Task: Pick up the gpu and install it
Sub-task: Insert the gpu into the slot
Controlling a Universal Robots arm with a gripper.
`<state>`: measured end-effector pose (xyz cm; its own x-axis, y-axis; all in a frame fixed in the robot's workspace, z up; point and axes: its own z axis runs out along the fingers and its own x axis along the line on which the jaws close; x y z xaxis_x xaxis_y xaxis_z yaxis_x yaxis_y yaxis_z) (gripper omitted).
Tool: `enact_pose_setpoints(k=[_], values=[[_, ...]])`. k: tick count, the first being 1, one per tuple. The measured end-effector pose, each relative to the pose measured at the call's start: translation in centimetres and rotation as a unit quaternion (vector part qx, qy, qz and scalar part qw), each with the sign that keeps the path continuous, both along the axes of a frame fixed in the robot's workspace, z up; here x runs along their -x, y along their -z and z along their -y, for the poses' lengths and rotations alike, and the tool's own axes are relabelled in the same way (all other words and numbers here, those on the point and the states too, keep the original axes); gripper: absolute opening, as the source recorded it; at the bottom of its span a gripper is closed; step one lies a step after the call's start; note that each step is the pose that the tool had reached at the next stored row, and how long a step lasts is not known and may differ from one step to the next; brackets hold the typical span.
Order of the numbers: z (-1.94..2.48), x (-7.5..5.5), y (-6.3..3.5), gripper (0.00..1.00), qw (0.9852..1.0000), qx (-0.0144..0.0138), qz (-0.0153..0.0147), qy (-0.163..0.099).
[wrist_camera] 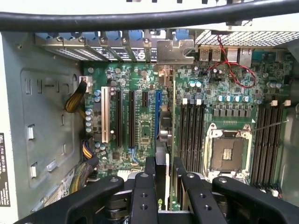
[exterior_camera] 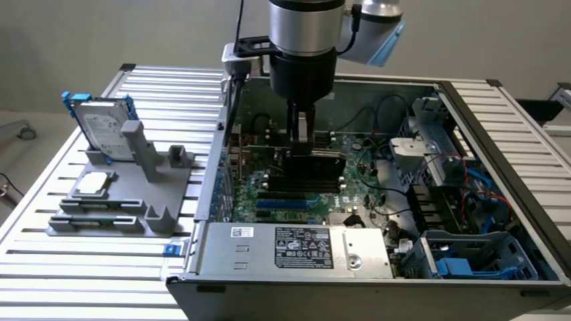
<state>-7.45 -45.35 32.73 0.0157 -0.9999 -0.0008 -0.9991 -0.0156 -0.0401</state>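
The gpu [exterior_camera: 317, 164] stands on edge over the motherboard [exterior_camera: 357, 194] inside the open computer case, black cover toward the power supply. My gripper [exterior_camera: 301, 142] reaches straight down from above and is shut on its top edge. In the wrist view the gpu [wrist_camera: 167, 163] is seen edge-on between my two black fingers [wrist_camera: 150, 175], running along the blue expansion slot [wrist_camera: 158, 109]. Its silver end bracket [wrist_camera: 175, 51] sits at the row of rear slot covers. I cannot tell whether the card's connector is seated in the slot.
A silver hard drive [exterior_camera: 101, 126] with a blue frame stands on a grey fixture [exterior_camera: 120, 200] at the exterior view's left. The power supply [exterior_camera: 295, 247] fills the case's near side, with drive cages [exterior_camera: 446, 154] and cables to the right. The CPU socket [wrist_camera: 228, 151] and memory slots [wrist_camera: 192, 128] lie beside the card.
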Motion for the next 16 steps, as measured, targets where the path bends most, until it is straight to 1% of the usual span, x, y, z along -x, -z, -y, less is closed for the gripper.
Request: enact_pose_setpoints(k=[2,7,11,16], values=[[0.02,0.2,0.28,0.26,1.0,0.0,0.0,0.0],[0.09,0.2,0.4,0.26,1.0,-0.0001,0.0001,0.0],[0.1,0.6,1.05,0.26,1.0,0.0,0.0,0.0],[0.46,0.6,1.57,0.26,1.0,-0.0007,-0.0001,0.0]])
